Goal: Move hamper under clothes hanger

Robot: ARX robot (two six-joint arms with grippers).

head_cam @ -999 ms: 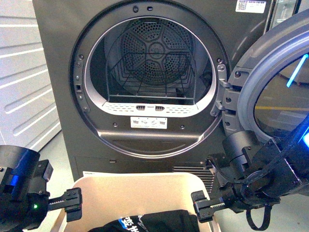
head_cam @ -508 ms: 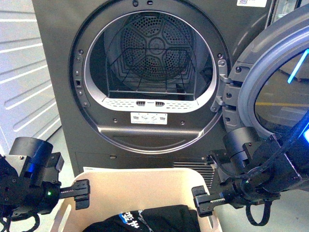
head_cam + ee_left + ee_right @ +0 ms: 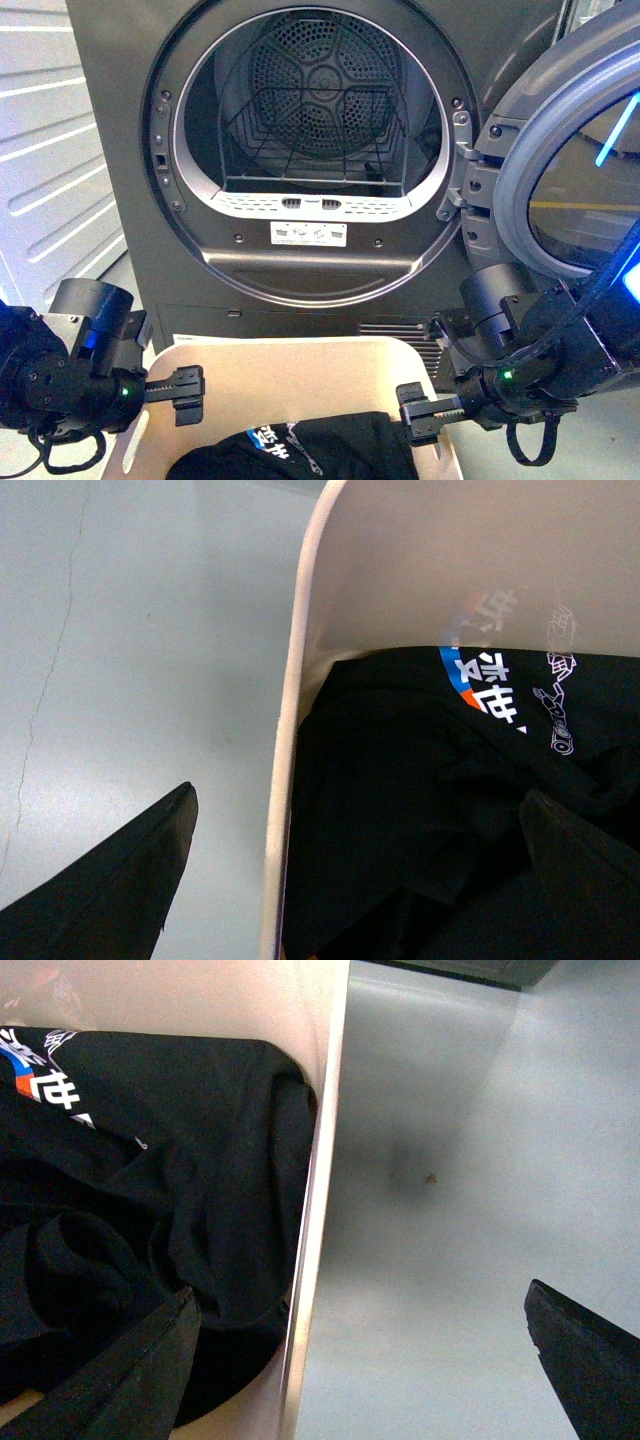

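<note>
The beige hamper point(image 3: 290, 370) sits low in the front view, before the dryer, with dark clothes point(image 3: 310, 450) bearing blue and white print inside. My left gripper point(image 3: 185, 395) is open over the hamper's left rim point(image 3: 285, 780); one finger is outside over the floor, the other over the clothes point(image 3: 430, 810). My right gripper point(image 3: 415, 420) is open over the right rim point(image 3: 315, 1210), one finger over the clothes point(image 3: 150, 1190), the other over the floor. The clothes hanger is out of view.
A dark grey dryer point(image 3: 130, 100) stands right behind the hamper, its drum point(image 3: 315, 100) empty and its round door point(image 3: 570, 150) swung open to the right. A white panelled wall point(image 3: 50, 150) is at the left. Grey floor point(image 3: 470, 1160) lies beside the hamper.
The left gripper has moved inward over the hamper's rim, toward the right; the right one has stayed nearly in place. The view has shifted slightly, with more of the hamper and clothes showing.
</note>
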